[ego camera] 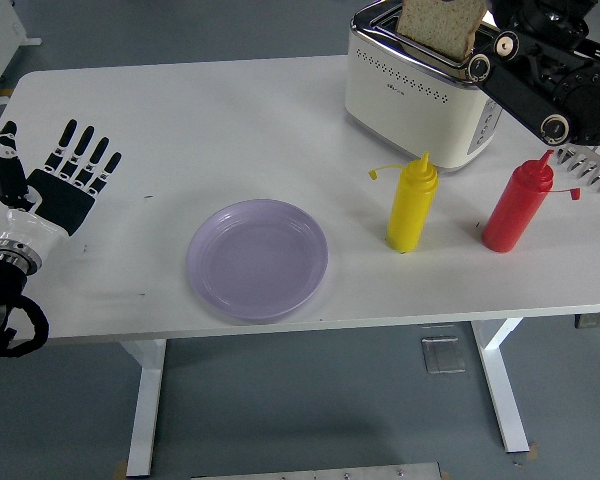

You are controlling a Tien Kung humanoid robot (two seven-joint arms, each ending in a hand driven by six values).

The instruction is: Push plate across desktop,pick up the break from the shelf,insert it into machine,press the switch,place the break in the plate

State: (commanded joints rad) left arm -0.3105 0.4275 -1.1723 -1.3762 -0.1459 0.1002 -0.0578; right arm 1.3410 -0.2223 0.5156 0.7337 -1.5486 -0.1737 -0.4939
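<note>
Brown bread slice (440, 27) is at cream metal toaster (420, 95), at 9 o'clock of right hand (520, 45); grip cannot be told. Left hand (60, 185) is splayed in the air, holding nothing.

A single head camera sits high on the robot's side, looking forward and down over the white table (230, 110), its near edge low in frame, floor below, and the toaster (420, 95) cut off at the top.

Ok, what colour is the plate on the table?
Pale lilac plate, clearest in the head view.
</note>
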